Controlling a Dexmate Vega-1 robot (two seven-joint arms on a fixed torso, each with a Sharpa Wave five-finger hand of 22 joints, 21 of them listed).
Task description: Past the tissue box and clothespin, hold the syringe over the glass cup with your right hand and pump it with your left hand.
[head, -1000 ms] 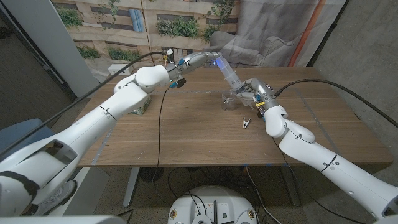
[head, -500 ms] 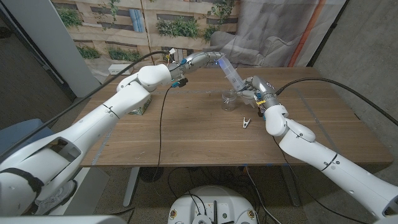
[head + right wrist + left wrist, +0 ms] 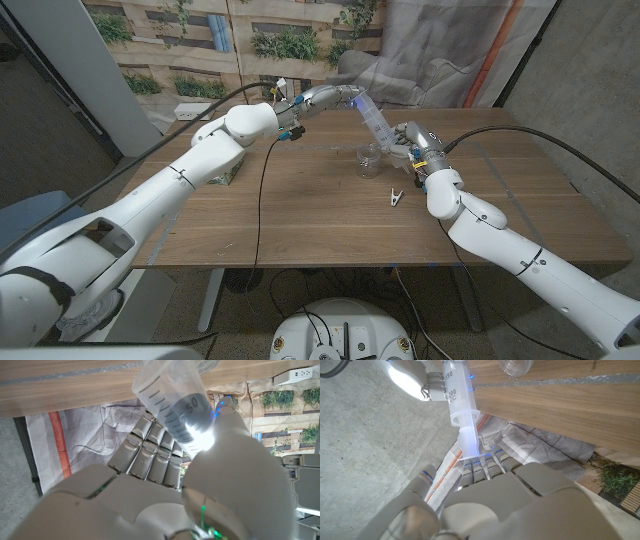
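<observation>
A clear syringe (image 3: 376, 122) slants over the glass cup (image 3: 368, 160) at the far middle of the table. My right hand (image 3: 410, 146) grips its barrel (image 3: 172, 402) near the lower end, fingers wrapped around it. My left hand (image 3: 338, 97) touches the plunger's (image 3: 469, 442) upper end, with its fingers (image 3: 480, 467) straight against the end flange. The barrel (image 3: 457, 395) shows printed volume marks, and the right hand (image 3: 412, 377) clasps it beyond. The cup's base (image 3: 516, 366) stands on the wood to the left of the tip. A white clothespin (image 3: 397, 196) lies nearer me than the cup.
A tissue box (image 3: 229, 176) sits at the table's left, partly behind my left forearm. A black cable (image 3: 258, 200) hangs from the left arm across the table. A grey cloth (image 3: 440, 60) and a wall screen stand behind the far edge.
My left hand has edged toward the right hand along the syringe, and the exposed plunger looks shorter. The right hand, cup and clothespin have stayed put.
</observation>
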